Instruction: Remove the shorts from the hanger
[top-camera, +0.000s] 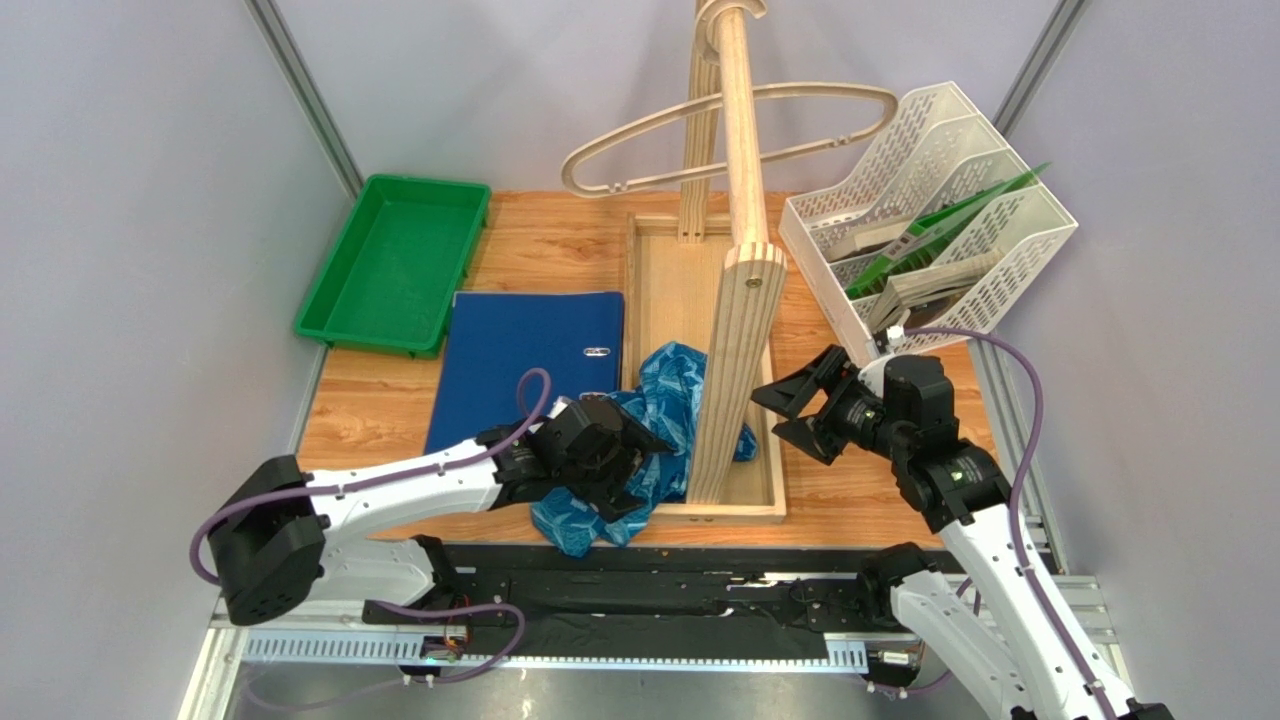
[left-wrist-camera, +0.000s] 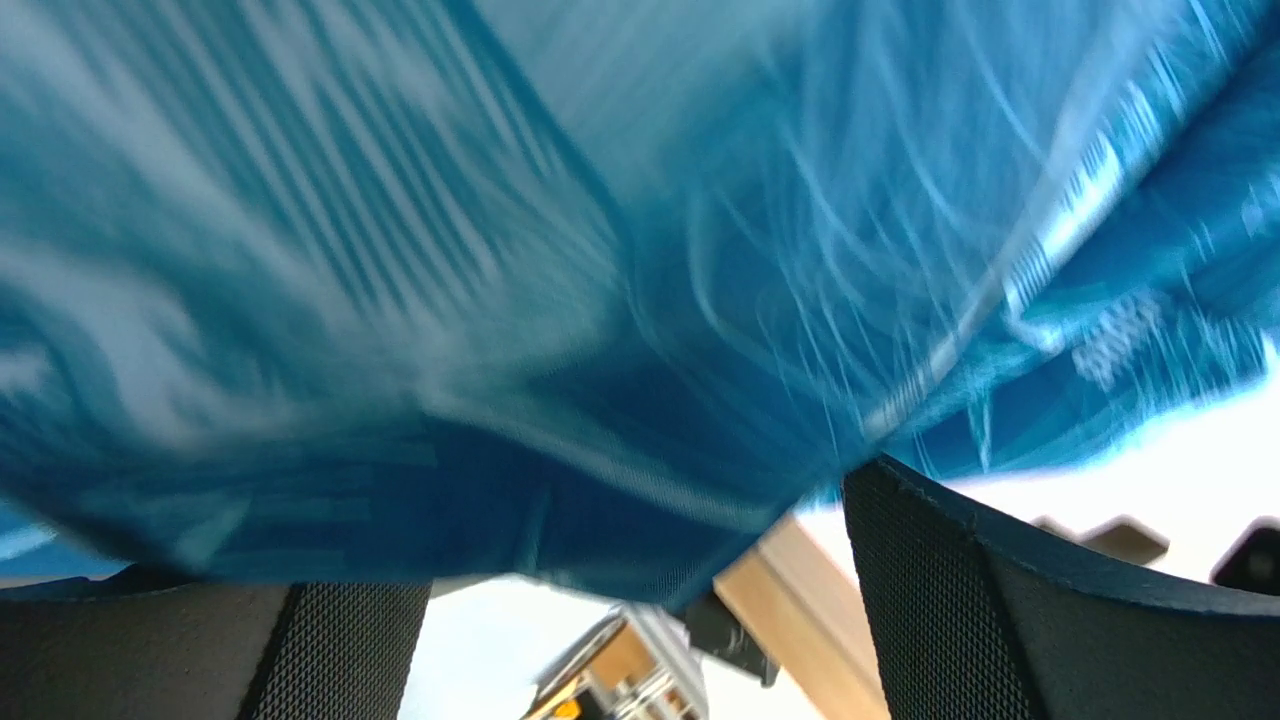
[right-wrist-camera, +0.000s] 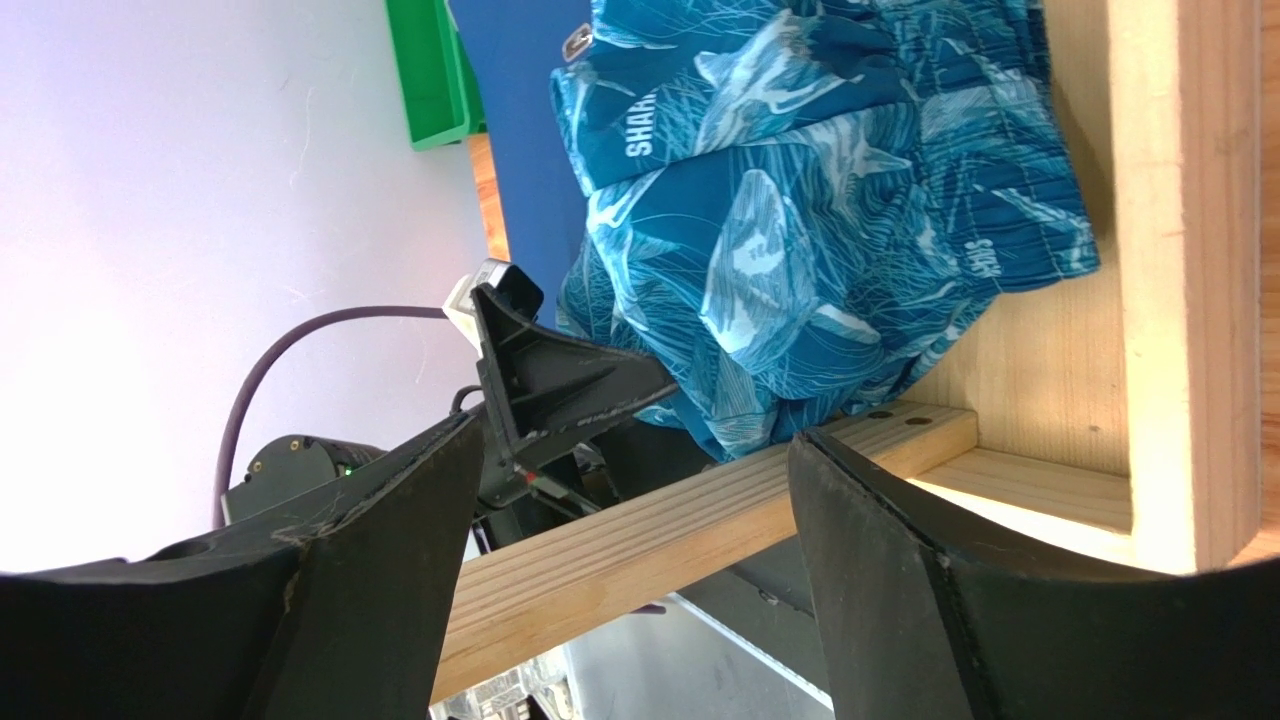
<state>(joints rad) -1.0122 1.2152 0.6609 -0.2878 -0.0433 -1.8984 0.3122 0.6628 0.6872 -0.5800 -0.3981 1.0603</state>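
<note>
The left gripper (top-camera: 625, 459) is buried in the shorts (right-wrist-camera: 796, 225), its fingers (left-wrist-camera: 1022, 600) wide apart with blurred fabric lying over them. White lettering on the cloth reads "SHAR"; the rest is folded under. The shorts lie crumpled over the left wall of the wooden stand's base (right-wrist-camera: 661, 533), off the hanger (top-camera: 661, 128), which hangs up on the stand. The stand's upright (top-camera: 736, 315) separates them from the right gripper (top-camera: 769, 416), whose fingers are spread wide and hold nothing. A blue binder (top-camera: 511, 368), a green tray (top-camera: 394, 263) and a white mesh rack (top-camera: 962, 165) sit around the stand.
</note>
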